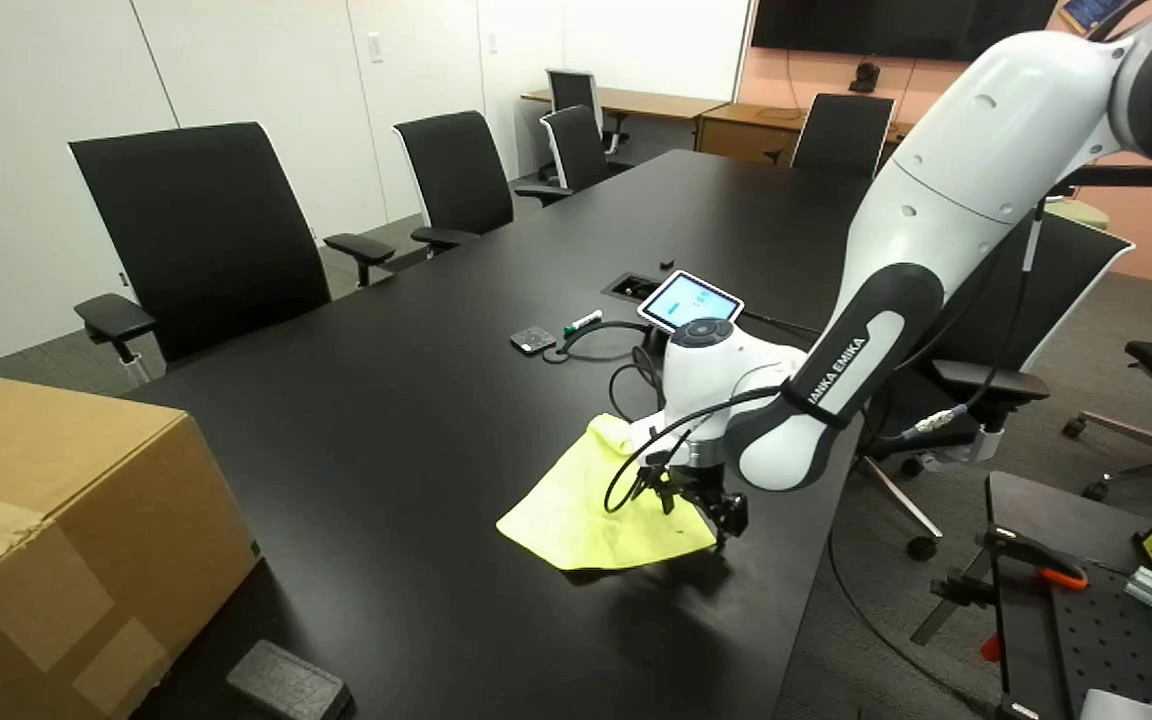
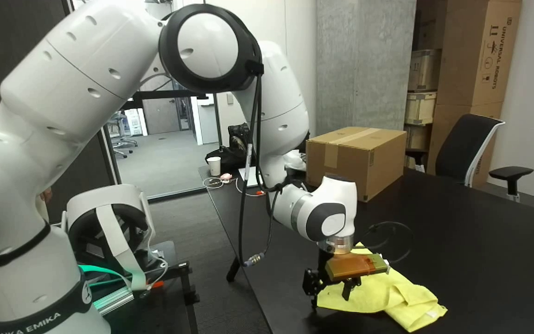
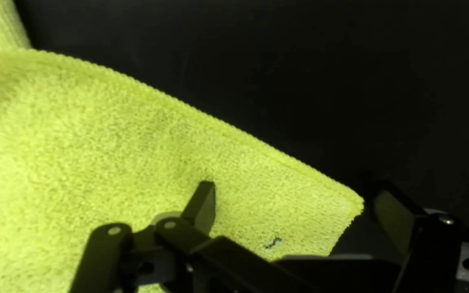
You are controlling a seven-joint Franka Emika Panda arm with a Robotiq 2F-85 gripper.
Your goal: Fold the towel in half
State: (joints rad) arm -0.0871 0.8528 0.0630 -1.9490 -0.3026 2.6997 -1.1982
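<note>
The towel, a yellow cloth, lies on the black table in both exterior views [image 1: 576, 510] [image 2: 371, 294]. Part of it is crumpled or folded over at the side away from my gripper. In the wrist view the towel [image 3: 96, 154] fills the left side, with a corner pointing right. My gripper is open and low over that corner, as both exterior views show [image 1: 696, 524] [image 2: 330, 301]. In the wrist view the gripper [image 3: 294, 185] has its left finger over the cloth and its right finger just past the corner, over bare table. Whether the left fingertip touches the cloth, I cannot tell.
A cardboard box [image 1: 66, 550] stands on the table, also in an exterior view [image 2: 385, 157]. A dark block [image 1: 288, 682] lies near it. A tablet [image 1: 691, 300], a marker [image 1: 584, 322] and cables lie beyond the towel. The table's edge [image 1: 816, 590] runs close beside the gripper.
</note>
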